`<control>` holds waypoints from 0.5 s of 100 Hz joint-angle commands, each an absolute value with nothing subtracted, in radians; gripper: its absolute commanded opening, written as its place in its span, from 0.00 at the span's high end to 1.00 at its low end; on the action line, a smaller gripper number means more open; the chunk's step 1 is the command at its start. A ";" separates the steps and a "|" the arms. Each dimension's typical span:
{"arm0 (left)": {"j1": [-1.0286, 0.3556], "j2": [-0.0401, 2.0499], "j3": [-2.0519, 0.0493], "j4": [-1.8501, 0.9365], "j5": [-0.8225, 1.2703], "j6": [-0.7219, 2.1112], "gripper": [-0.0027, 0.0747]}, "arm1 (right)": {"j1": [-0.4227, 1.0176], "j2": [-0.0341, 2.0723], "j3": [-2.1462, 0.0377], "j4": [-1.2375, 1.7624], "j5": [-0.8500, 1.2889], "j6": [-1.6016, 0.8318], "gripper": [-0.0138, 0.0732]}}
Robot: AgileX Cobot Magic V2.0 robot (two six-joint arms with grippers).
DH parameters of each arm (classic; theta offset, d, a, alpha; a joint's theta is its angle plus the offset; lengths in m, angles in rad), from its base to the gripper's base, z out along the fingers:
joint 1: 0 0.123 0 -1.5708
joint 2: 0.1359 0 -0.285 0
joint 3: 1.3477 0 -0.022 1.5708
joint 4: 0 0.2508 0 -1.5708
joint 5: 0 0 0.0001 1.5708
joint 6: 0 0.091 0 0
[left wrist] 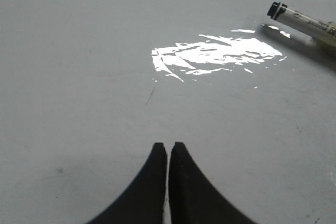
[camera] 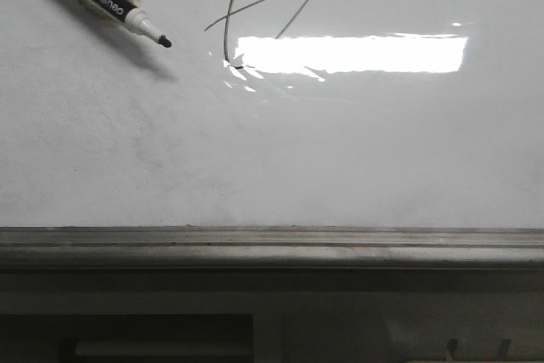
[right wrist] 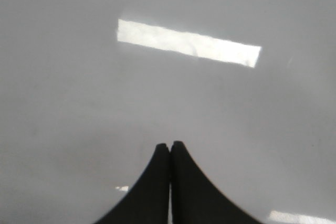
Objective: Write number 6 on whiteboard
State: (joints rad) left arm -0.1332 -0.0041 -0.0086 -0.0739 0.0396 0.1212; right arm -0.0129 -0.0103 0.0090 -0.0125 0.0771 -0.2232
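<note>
- The whiteboard point(camera: 272, 150) fills most of the front view, its grey metal edge running along the lower part of the frame.
- The number 6 point(camera: 255, 14) sits at the top centre of the front view: a tall curved stroke crossed by a slanted line with a hook, running down into the bright glare point(camera: 353, 54). I'd say it reads only loosely as a 6, since the lower loop is lost in the glare.
- A marker point(camera: 110, 2) lies uncapped on the board in the upper left of the front view, tip pointing toward the drawing but well apart from it. Neither arm holds it.
- The left gripper point(left wrist: 168, 148) is pinched closed on nothing, hovering over bare board; the marker's end shows at the upper right of that view.
- The right gripper point(right wrist: 169, 146) is likewise closed and empty, over plain board with only a strip of glare ahead.
- By my judgement the writing is about done and the pen has been set down.
- If the loop needs closing, the nearer left arm should open first, take the marker at mid-barrel, and keep the tip light on the glossy surface to avoid skidding.
</note>
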 commanded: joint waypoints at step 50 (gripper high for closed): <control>-0.142 -0.035 0.039 -0.080 -0.035 0.113 0.99 | -0.019 -0.030 0.032 -0.025 0.000 -0.221 0.92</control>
State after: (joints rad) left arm -0.1332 -0.0041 -0.0086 -0.0739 0.0396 0.1212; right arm -0.0146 -0.0103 0.0090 -0.0161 0.0771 -0.2232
